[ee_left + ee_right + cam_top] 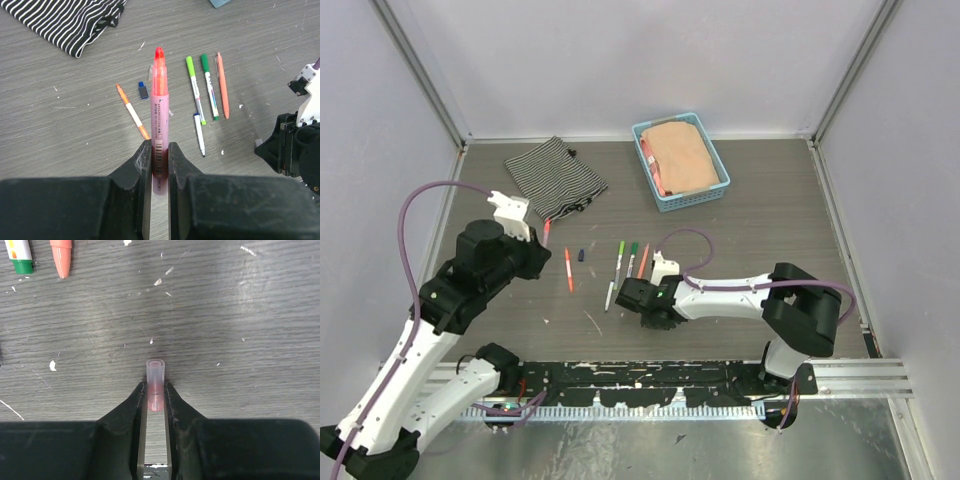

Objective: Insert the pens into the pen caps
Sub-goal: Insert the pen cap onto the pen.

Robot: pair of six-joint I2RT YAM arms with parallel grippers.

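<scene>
My left gripper (159, 150) is shut on a pink pen (159, 110), whose uncapped orange-red tip points away from the wrist, above the table. Low over the table, my right gripper (155, 390) is shut on a small translucent pink pen cap (155, 377), which lies on the wood. In the top view the right gripper (655, 320) sits just near of the loose pens. On the table lie an orange pen (132, 111), a dark blue cap (143, 90), two green-capped pens (195, 85), a salmon pen (223, 87) and a short white pen (199, 134).
A striped cloth (555, 177) lies at the back left. At the back centre a blue basket (692, 199) holds a tan cloth. Grey walls close off both sides and the back of the table.
</scene>
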